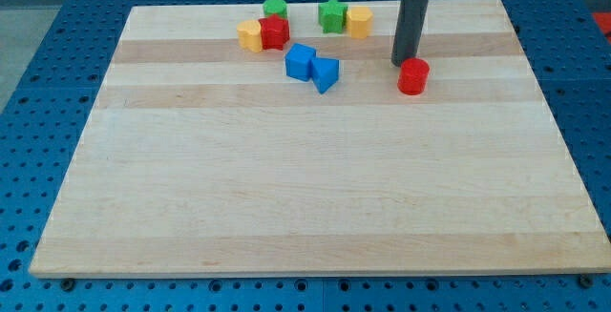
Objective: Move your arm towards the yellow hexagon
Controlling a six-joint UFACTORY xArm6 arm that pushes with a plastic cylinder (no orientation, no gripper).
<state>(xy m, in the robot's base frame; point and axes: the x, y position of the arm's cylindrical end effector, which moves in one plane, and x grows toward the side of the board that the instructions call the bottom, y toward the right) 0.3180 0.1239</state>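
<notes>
A pale wooden board [305,197] is seen lying on a blue perforated table [57,26], its four edges all in view. All the blocks are gathered in a band near the view's top edge of the board.

No jaws are carried by the arm: it ends in a straight dark rod, and nothing is held by it. My tip [400,63] is set down on the board right of centre, just beside the red cylinder [413,76], which stands at the tip's lower right; whether the two touch cannot be told.

The yellow hexagon [359,21] is found to the view's upper left of the tip, near it but apart, close to the board's top edge. It is pressed against the green star [331,14] on its left. Further left, a green cylinder [275,9] stands above a red block [275,32], with a second yellow block [250,35] touching that red block's left side. Below these, a blue cube [300,62] and a blue wedge-like block [325,72] sit side by side, to the tip's left.
</notes>
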